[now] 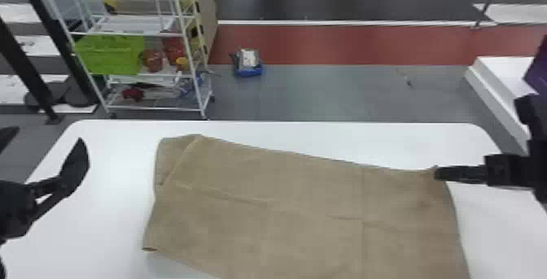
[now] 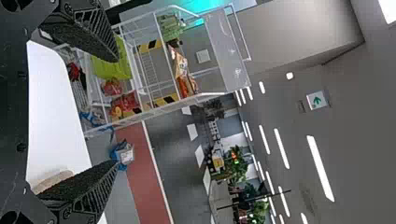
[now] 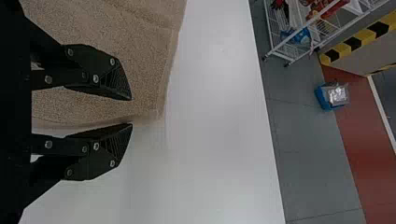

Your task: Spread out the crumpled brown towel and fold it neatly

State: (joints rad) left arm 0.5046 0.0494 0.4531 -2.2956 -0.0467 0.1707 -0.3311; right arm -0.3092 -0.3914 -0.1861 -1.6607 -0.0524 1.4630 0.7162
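Note:
The brown towel point(image 1: 285, 201) lies mostly flat on the white table, lightly creased, its far left corner turned over. My left gripper point(image 1: 49, 133) is held above the table left of the towel; in the left wrist view the same gripper point(image 2: 117, 111) stands open with wide-apart fingers, and part of the towel point(image 2: 53, 179) shows beside the lower one. At the towel's far right corner is my right gripper point(image 1: 436, 173). In the right wrist view the right gripper point(image 3: 131, 112) is open by a small gap, with the towel point(image 3: 159, 60) edge running by its fingertips.
The white table point(image 1: 325, 136) has rounded far corners. Beyond it on the left stands a white wire shelf rack point(image 1: 191, 54) with a green bin point(image 1: 110, 54). A blue box point(image 1: 248, 68) sits on the floor behind, and a white platform point(image 1: 504, 75) stands at the far right.

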